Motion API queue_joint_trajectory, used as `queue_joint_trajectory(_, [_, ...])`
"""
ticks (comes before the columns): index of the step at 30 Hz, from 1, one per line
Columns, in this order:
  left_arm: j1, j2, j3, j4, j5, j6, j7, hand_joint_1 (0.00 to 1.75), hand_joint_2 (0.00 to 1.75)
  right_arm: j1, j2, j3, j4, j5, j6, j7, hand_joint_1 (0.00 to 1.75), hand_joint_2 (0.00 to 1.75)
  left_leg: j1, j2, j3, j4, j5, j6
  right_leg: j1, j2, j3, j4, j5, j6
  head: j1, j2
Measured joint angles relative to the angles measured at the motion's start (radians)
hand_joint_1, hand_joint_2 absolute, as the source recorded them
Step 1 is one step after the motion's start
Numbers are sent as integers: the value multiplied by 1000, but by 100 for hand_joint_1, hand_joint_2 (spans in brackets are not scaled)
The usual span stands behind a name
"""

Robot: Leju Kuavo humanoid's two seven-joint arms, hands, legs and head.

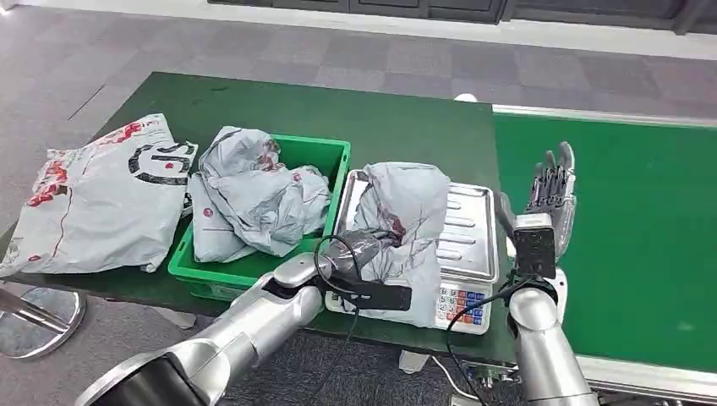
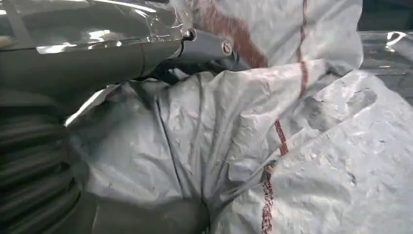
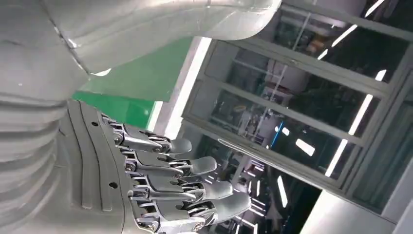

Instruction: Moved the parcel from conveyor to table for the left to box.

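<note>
Mostly hidden left hand (image 1: 359,254) gripping parcel (image 1: 410,211), fingers buried in folds.

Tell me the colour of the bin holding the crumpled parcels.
Green bin, clearest in the head view.

Green table (image 1: 406,127) bears a green crate (image 1: 330,156), scale (image 1: 473,245) and a large flat mailer bag (image 1: 101,199).
</note>
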Motion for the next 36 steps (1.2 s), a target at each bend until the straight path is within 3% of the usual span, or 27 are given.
queue_joint_trajectory(14, [-2, 0, 59, 0, 144, 167, -31, 175, 175, -4, -3, 0, 2, -29, 23, 16, 0, 175, 0, 1, -1, 0, 5, -1, 0, 1, -4, 1, 6, -2, 0, 0])
queue_joint_trajectory(24, [2, 29, 216, -181, 261, 79, -92, 175, 175, 3, -12, -3, 2, -65, 46, 28, 0, 175, 0, 1, -7, 0, 6, -2, 0, 2, -10, 1, 6, -3, 0, 0])
queue_joint_trajectory(36, [13, 61, 258, -395, 241, 123, -75, 175, 175, 2, -13, -3, 2, -79, 68, 31, 0, 175, 0, 1, -11, 0, 5, -2, 0, 2, -14, 2, 6, -3, 0, 0])
